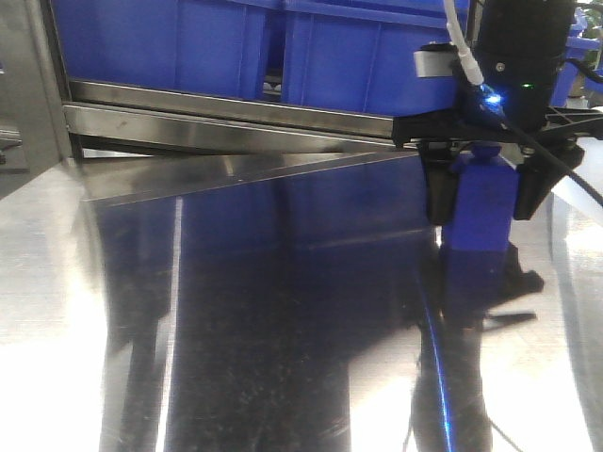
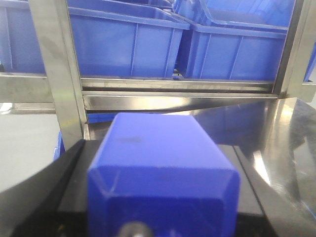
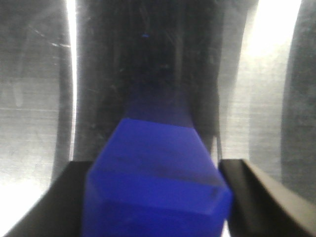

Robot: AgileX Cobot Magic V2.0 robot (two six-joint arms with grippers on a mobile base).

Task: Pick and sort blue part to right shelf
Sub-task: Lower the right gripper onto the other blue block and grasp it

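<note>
Your right tool clamps the blue part upright at the mirror-bright steel surface, near the right shelf and its blue bins. Your left tool grips a second blue part, facing that shelf's steel rail.

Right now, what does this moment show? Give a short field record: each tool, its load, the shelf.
right tool: shut on blue part, upright over the steel table
left tool: shut on second blue part, facing the shelf
right shelf: steel front rail, blue bins behind it
parts binned: neither yet
</note>
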